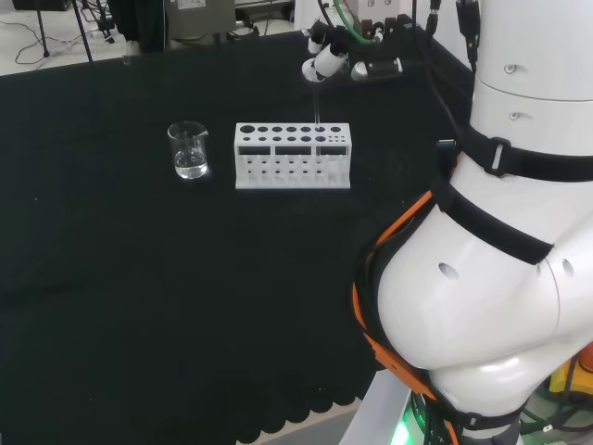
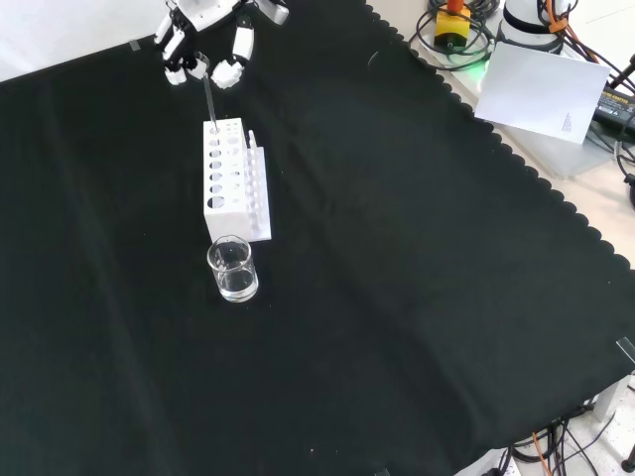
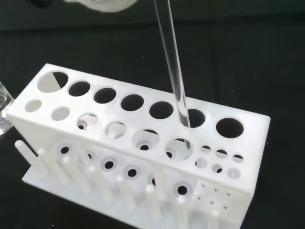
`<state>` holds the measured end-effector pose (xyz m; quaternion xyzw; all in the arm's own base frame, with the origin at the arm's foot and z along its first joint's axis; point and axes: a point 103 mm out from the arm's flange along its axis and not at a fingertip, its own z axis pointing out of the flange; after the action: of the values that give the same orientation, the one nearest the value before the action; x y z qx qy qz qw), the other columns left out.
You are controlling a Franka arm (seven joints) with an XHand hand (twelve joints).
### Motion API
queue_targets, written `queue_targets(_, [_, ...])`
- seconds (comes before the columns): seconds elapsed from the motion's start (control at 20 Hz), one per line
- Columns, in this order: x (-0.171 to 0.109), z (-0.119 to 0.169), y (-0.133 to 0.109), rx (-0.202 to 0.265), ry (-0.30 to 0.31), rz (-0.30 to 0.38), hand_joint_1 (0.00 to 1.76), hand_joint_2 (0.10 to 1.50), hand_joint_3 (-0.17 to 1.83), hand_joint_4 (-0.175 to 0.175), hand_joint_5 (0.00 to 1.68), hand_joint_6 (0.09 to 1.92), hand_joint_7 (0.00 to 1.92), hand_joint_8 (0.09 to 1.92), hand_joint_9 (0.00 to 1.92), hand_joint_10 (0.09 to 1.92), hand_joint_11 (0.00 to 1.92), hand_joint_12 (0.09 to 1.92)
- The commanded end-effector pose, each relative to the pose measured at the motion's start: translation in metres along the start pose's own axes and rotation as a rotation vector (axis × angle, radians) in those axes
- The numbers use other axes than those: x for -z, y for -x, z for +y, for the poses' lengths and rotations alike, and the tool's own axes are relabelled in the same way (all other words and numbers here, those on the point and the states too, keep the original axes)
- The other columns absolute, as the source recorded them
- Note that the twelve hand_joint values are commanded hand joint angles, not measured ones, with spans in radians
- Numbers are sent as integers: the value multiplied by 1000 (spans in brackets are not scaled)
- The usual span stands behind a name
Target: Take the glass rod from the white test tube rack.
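standing nearly upright in the white rack (image 3: 143,157), the glass rod (image 3: 172,67) — lower end sitting in one of the big holes near the rack's right end in the head view, long axis running straight up toward the hand (image 1: 326,56) directly above. curling fingers (image 2: 226,71) round the rod's top, apparently pinching it, though hard to confirm — looking ready for a straight vertical lift. standing apart past the rack's other end, a small glass beaker (image 1: 189,150).

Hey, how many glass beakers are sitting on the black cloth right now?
1. A single beaker stands just left of the white test tube rack in the head view; in the front view it sits right in front of the rack's near end. Other clear ware could go unseen.
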<state>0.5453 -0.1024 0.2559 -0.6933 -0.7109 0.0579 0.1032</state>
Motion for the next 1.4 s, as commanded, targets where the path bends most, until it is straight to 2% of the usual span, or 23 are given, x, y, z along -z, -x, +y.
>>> queue_targets(0.05, [-2,2,-1,3,2,-2,883,824,660,-175,662,981,1136,901,1231,924,543,1358])
queue_targets(0.3, [-3,7,-11,13,3,-7,938,825,682,-175,775,1012,1191,873,1294,875,629,1333])
queue_targets(0.4, [-3,7,-15,21,3,-10,1039,960,447,-157,823,1163,1214,862,1324,845,665,1325])
queue_targets(0.5, [-3,8,-16,29,4,-13,1084,1063,250,-158,840,1211,1226,856,1352,813,693,1313])
queue_targets(0.7, [-3,9,-18,28,0,-20,1107,1117,140,-174,847,1218,1233,860,1386,797,753,1297])
queue_targets(0.8, [-3,11,-18,17,14,-42,1117,1118,122,-175,858,1199,1233,878,1408,818,837,1264])
queue_targets(0.85, [-2,11,-17,-3,49,-63,1168,1099,118,-175,887,1150,1148,947,1428,859,938,1219])
queue_targets(0.9, [-1,10,-17,-14,86,-66,1209,1044,197,-175,913,1118,1082,1010,1443,916,1036,1172])
queue_targets(1.0, [5,6,-17,-23,172,-50,1252,886,481,-175,948,1126,1034,1106,1482,1006,1199,1056])
queue_targets(1.1, [13,2,-19,-21,242,-49,1281,754,695,-175,966,1046,1122,1139,1523,1035,1298,1000])
queue_targets(1.2, [25,-5,-22,-12,300,-18,1298,674,801,-175,1006,972,1188,1122,1549,1025,1354,987])
queue_targets(1.3, [40,-10,-27,-6,326,-13,1307,635,844,-175,1037,930,1223,1093,1553,1008,1369,992])
queue_targets(1.4, [54,-14,-31,-5,324,4,1312,618,860,-175,1055,907,1242,1067,1555,990,1373,1002])
